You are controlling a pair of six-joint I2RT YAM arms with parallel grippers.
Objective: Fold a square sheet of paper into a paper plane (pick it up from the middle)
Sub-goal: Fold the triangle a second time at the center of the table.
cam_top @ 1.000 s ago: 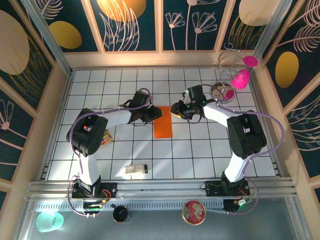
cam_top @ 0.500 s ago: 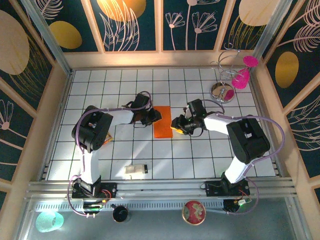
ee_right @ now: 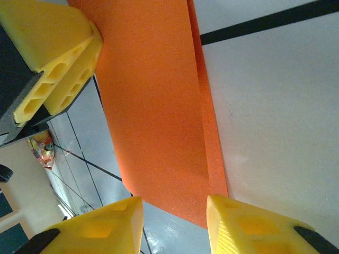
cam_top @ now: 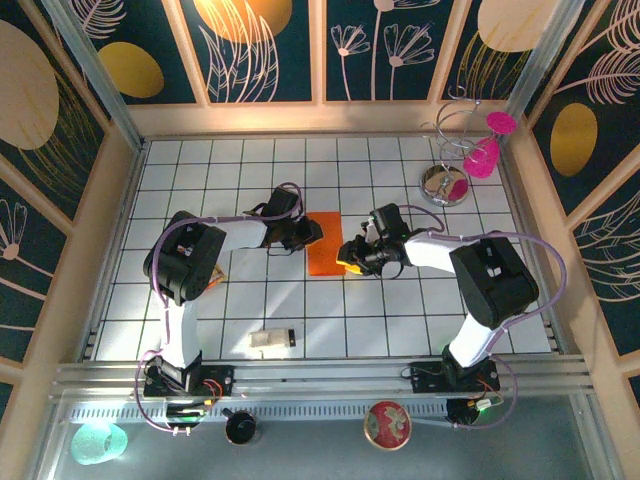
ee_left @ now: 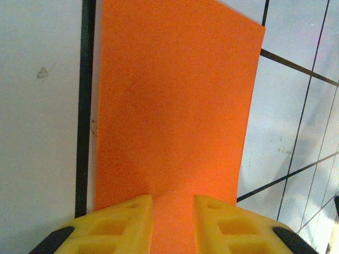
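Note:
The square sheet of paper (cam_top: 323, 240) lies flat on the tiled table (cam_top: 400, 310), creased in half into a narrow bright orange rectangle. My left gripper (cam_top: 307, 235) rests on its left long edge; in the left wrist view the gripper (ee_left: 173, 211) is open, its yellow fingers (ee_left: 127, 222) set on the paper (ee_left: 175, 100). My right gripper (cam_top: 350, 256) is at the paper's near right corner. In the right wrist view it (ee_right: 175, 219) stands open over that corner of the paper (ee_right: 153, 106), whose two layers are slightly offset. The left gripper's fingers (ee_right: 58, 58) show beyond.
A small beige block (cam_top: 270, 340) lies near the front edge. A crinkled multicoloured wrapper (cam_top: 213, 272) sits by the left arm. A wire stand with pink cups (cam_top: 460, 165) occupies the back right corner. Wooden walls enclose the table.
My right gripper has come from the far right side of the paper toward me, down to the paper's near right corner. The left gripper and the paper have hardly moved.

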